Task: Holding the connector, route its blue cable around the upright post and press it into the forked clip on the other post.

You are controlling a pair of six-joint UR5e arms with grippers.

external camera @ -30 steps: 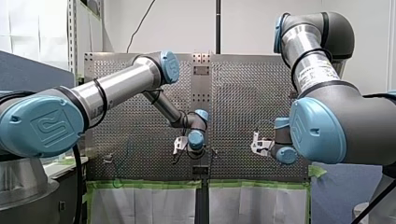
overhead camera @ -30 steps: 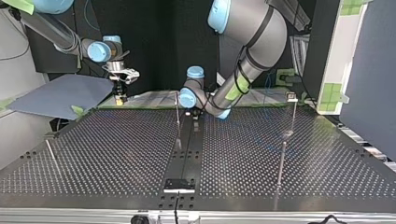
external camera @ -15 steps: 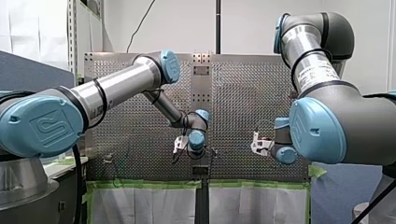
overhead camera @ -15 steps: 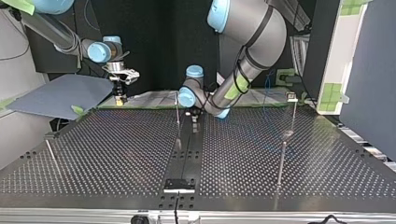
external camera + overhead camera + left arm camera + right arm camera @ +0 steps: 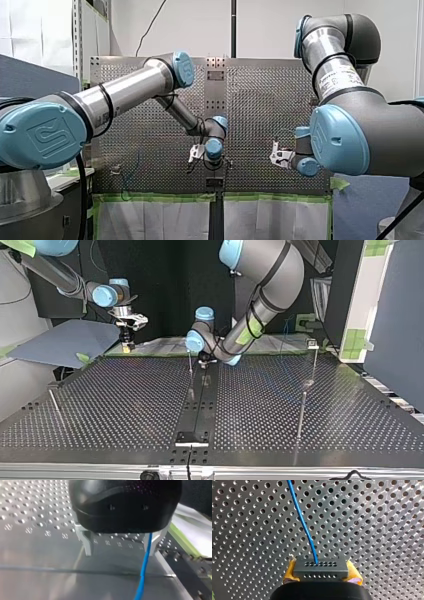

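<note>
Right wrist view: connector point(image 5: 321, 568) in claw point(image 5: 322, 573)

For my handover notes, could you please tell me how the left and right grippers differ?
The left gripper is open, gripping nothing; the right gripper is shut on the connector. The left's fingers are bare pale metal; the right's carry yellow pads. The cable passes beside one left finger but leaves the connector in the right. Both have black bodies.

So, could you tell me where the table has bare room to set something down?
The table is bare between the short post and the black centre strip, and between that strip and the tall post. It is crowded around the centre post, beside my left gripper.
</note>
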